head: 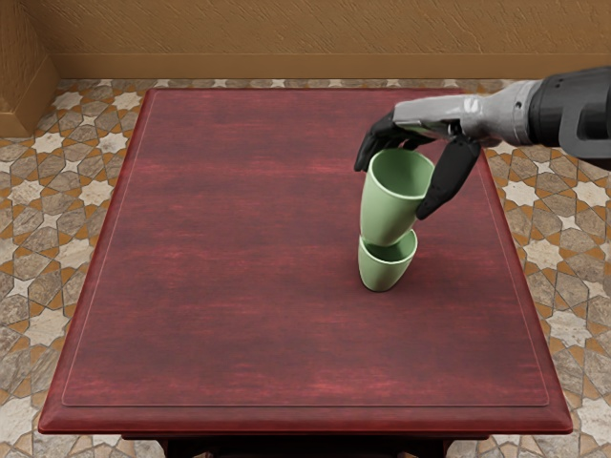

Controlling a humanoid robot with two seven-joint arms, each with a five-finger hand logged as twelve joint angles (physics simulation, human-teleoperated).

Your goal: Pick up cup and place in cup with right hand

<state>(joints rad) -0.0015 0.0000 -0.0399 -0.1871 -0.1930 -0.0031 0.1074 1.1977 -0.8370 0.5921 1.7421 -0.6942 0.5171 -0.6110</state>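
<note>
1. Our right hand (pixel 447 118) reaches in from the upper right, its grasp narrowed to the width of the upper cup (pixel 392 204): thumb along the cup's right side, fingers over at the far left of its rim.
2. We hold that cup mouth up and slightly tilted, right of centre, presumably so its narrow base can lead into the other.
3. Below it the lower cup (pixel 382 276) stands on the desk (pixel 239 248), mouth up, ready to receive.
4. We cannot tell whether the base is already inside the lower rim or just above it; off-centre lowering could tip the lower cup.
</note>
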